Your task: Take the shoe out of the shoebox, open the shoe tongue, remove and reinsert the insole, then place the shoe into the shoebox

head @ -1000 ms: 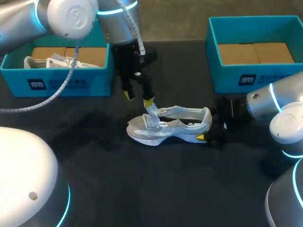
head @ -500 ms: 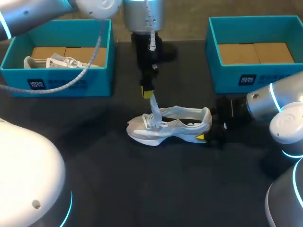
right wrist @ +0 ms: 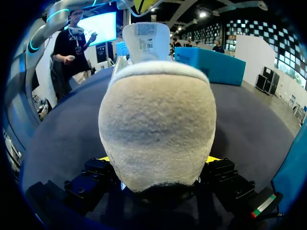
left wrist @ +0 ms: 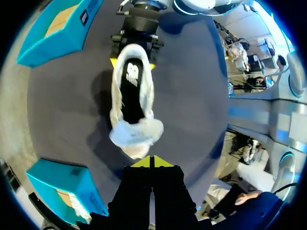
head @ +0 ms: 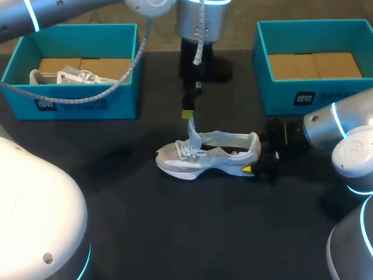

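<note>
The left box (head: 70,99) sits at the far left of the table (head: 175,233), with a second shoe (head: 64,76) lying in it. The left gripper (head: 187,114) hangs over the middle of the table. Its yellow tips are pressed together on the top of the tongue (head: 192,135), which stands upright. The shoe (head: 215,156) rests on its sole on the table between the two boxes, outside both, with its toe toward the left box. Its dark insole (left wrist: 130,91) shows inside. The right gripper (right wrist: 158,163) sits low at the heel, a finger against each side, clamping it. The right box (head: 315,93) stands behind it, cardboard floor showing.
</note>
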You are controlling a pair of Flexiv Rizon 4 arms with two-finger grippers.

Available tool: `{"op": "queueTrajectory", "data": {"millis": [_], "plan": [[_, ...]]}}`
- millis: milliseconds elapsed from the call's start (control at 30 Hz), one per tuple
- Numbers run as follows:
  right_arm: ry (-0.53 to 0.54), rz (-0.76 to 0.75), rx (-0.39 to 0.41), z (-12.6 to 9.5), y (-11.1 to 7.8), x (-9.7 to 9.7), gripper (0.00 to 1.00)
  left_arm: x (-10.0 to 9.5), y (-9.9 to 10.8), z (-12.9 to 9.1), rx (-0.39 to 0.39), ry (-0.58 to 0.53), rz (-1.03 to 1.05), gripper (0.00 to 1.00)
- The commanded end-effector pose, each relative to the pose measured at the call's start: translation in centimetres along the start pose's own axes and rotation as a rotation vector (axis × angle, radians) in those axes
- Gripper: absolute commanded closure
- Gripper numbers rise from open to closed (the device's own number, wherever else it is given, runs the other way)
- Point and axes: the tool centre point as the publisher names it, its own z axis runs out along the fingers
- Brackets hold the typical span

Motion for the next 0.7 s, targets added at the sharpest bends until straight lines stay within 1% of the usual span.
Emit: {"op": "queueTrajectory", "data": {"millis": [33,67,200,367,400,467,500,567,700], "plan": [[-0.002,0.001,0.004,0.6,-0.3,0.2,1.0,-0.5,-1.5,0.1,0.014,-0.055,0.016,1.0],[-0.002,0.001,0.004,0.6,-0.3,0.2,1.0,-0.9,-1.9,0.1,0.009,-0.062,0.023,1.0],[-0.002,0.001,0.004,0.6,-0.3,0.2,1.0,-2.0,-3.6,0.3,0.034,-0.125,0.043,1.0],[-0.002,0.001,0.004,0.6,-0.3,0.2,1.0,-3.5,-6.0,1.2,0.059,-0.145,0.094,1.0],[-0.002,0.001,0.004,0.6,-0.3,0.2,1.0,-3.7,-6.4,1.4,0.067,-0.157,0.108,1.0],[-0.002,0.001,0.004,0.6,-0.3,0.2,1.0,-4.0,-7.5,2.1,0.053,-0.181,0.135,1.0],[-0.002,0.001,0.004,0.6,-0.3,0.2,1.0,-4.0,-7.9,2.5,0.065,-0.203,0.146,1.0],[-0.002,0.001,0.004,0.6,-0.3,0.2,1.0,-4.2,-8.8,3.4,0.061,-0.203,0.17,1.0],[-0.002,0.001,0.004,0.6,-0.3,0.2,1.0,-4.2,-10.2,5.0,0.086,-0.193,0.22,1.0]]}}
